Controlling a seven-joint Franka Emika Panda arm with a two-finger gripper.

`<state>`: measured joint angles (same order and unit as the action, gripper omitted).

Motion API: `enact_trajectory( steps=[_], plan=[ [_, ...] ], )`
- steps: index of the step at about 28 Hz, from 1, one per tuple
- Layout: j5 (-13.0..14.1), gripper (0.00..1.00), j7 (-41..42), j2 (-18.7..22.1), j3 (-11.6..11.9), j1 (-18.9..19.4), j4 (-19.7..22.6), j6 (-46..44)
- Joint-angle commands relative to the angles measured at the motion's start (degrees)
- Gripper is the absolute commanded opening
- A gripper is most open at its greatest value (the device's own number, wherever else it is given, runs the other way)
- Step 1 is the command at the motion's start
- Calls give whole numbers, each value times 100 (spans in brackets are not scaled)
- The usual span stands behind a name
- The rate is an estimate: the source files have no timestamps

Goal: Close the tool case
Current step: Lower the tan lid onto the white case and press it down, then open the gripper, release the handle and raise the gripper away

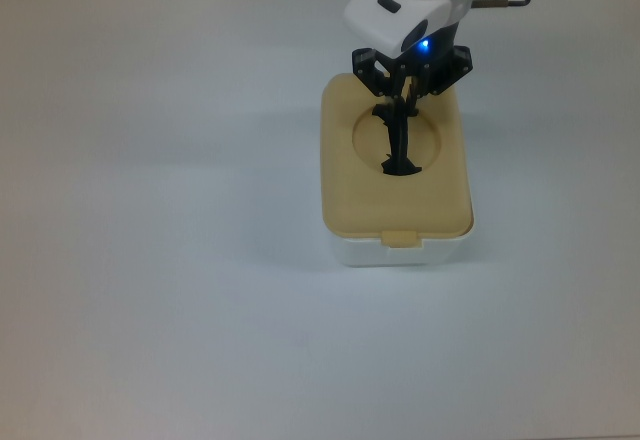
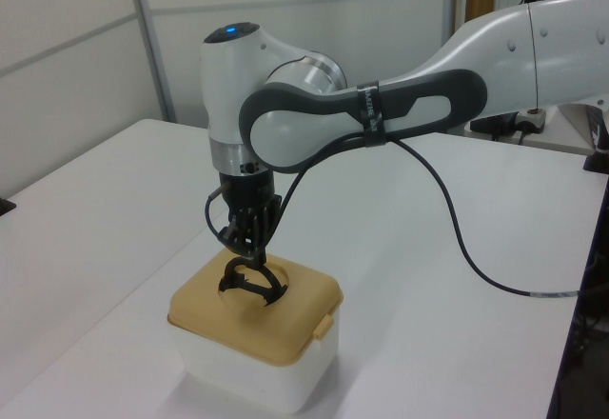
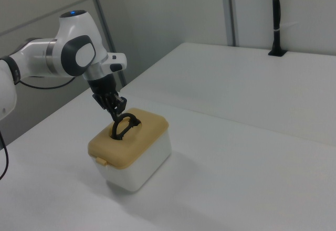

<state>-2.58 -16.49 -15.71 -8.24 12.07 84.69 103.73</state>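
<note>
The tool case is a white box [image 1: 400, 253] [image 2: 257, 373] [image 3: 144, 168] with a tan lid [image 1: 395, 200] [image 2: 233, 316] [image 3: 137, 139] lying flat on its rim, the front latch tab hanging over the white wall. A black handle [image 1: 398, 145] [image 2: 249, 282] [image 3: 124, 125] stands upright out of the lid's round recess. My gripper [image 1: 405, 95] [image 2: 244, 246] [image 3: 116, 110] reaches down from above and is shut on the top of that handle.
The case stands on a white table [image 1: 150, 210]. The arm's black cable [image 2: 476, 248] loops down onto the table on the left view's right. A black post [image 3: 276, 16] stands at the far edge in the right view.
</note>
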Motion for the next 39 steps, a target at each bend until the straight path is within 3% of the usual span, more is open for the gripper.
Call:
enact_trajectory(
  steps=[1, 4, 5, 6, 7, 8, 18, 22, 31, 37, 39],
  plan=[
    [-129, 20, -118, -29, 25, 59, 4, 112],
    [-129, 23, -118, -29, 25, 59, 4, 103],
    [-129, 39, -126, -29, 25, 59, 4, 103],
    [-129, 61, -153, -29, 25, 59, 4, 103],
    [-129, 90, -153, -29, 25, 59, 4, 103],
    [-146, 100, -127, -29, 25, 59, 4, 103],
    [-226, 100, -153, 59, 68, 15, -40, 51],
    [-217, 100, -127, 279, 104, -47, -22, -107],
    [-103, 100, 400, 815, 121, -591, -22, -845],
    [441, 100, 1041, 1341, 130, -1372, -31, -1170],
    [460, 100, 1104, 1447, 139, -1496, -22, -1276]
  ],
)
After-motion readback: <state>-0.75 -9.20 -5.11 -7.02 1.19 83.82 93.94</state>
